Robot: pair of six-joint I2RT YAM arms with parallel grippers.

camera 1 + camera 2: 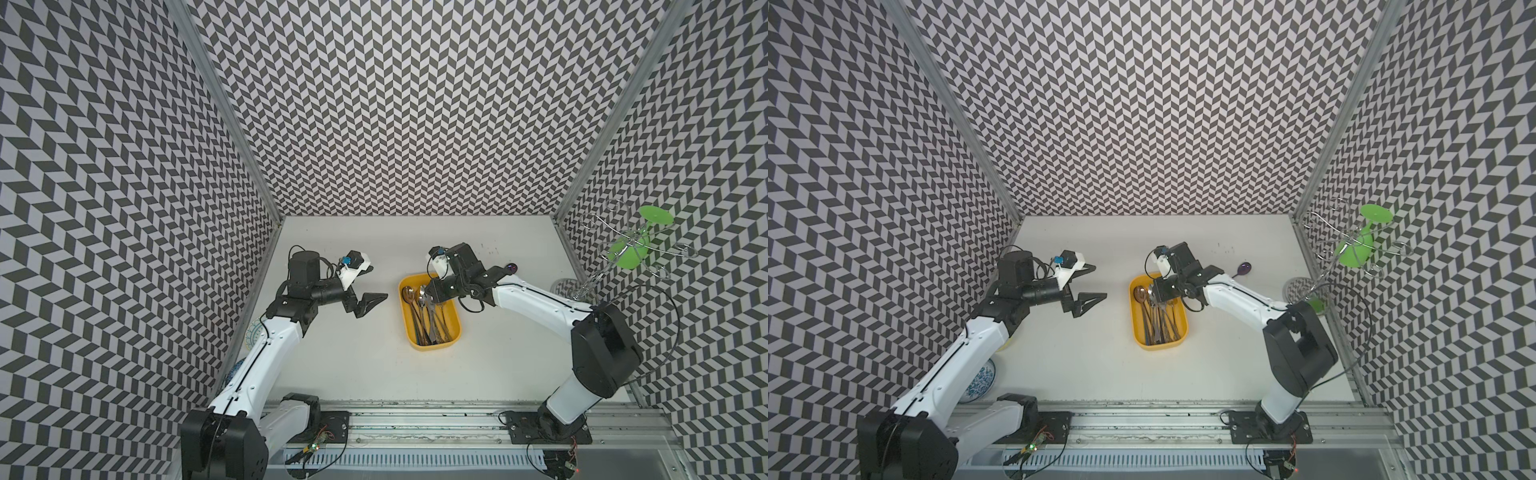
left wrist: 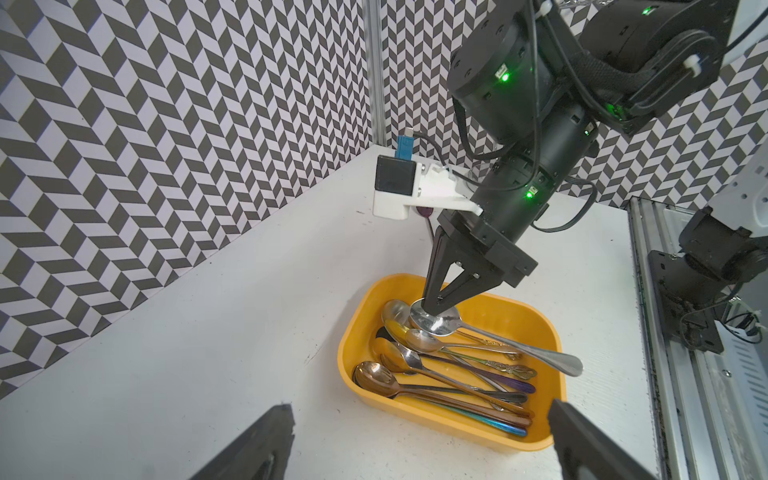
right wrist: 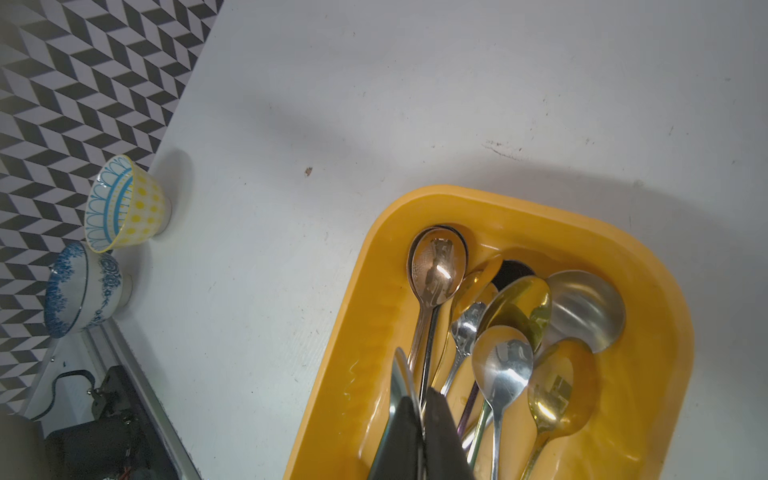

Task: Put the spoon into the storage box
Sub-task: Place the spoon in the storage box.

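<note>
Right gripper (image 2: 433, 308) pinches the spoon (image 2: 442, 324) by its bowl over the box (image 2: 436, 424) — dropped, its handle may overhang the rim; left gripper (image 1: 379, 282) gapes.

Bright, even overhead light; soft shadows, warped edges, blurred near parts.

The white desk (image 1: 353, 365) is evenly lit in both top views, with only faint shadows, and the chevron walls bow toward the picture edges. In the right wrist view a broad soft shadow crosses the desk beside the storage box (image 3: 365, 324). Highlights glint on the stacked spoons (image 3: 503, 361), and the right end effector (image 3: 420, 401) is dark and out of focus. In the left wrist view glare marks the spoon (image 2: 436, 322), and the fingers (image 2: 257, 449) of the left end effector (image 2: 419, 409) blur.
</note>
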